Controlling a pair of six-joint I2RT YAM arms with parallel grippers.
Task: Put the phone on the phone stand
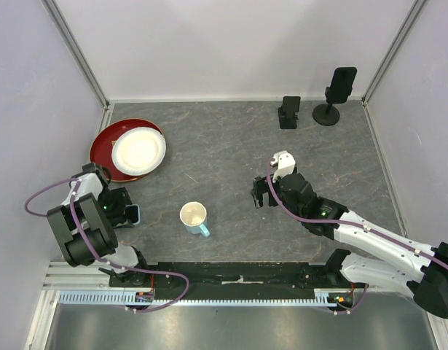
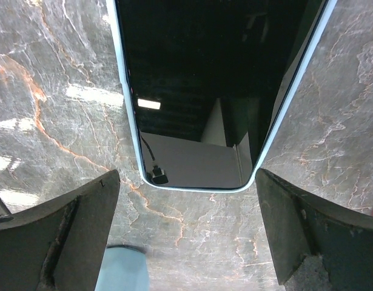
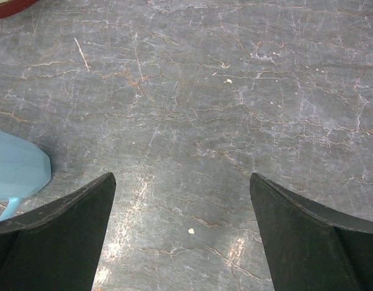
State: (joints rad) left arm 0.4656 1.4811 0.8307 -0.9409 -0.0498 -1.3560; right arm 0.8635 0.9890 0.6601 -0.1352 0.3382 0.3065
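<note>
The phone [image 2: 198, 91] has a black screen and a pale blue rim and lies flat on the grey marble table. In the top view only its pale edge [image 1: 135, 214] shows beside my left gripper [image 1: 124, 210]. My left gripper [image 2: 186, 179] is open, low over the table, its fingertips flanking the phone's near end without touching it. A small black phone stand [image 1: 289, 112] sits at the back right, with a taller round-based black stand [image 1: 336, 95] beside it. My right gripper [image 1: 261, 192] is open and empty over bare table [image 3: 181, 177].
A cream mug [image 1: 194, 216] with a pale blue handle stands at centre front; its blue side shows in the right wrist view [image 3: 16, 170]. A white plate [image 1: 138, 149] rests on a red plate [image 1: 103, 146] at the left. Walls enclose the table.
</note>
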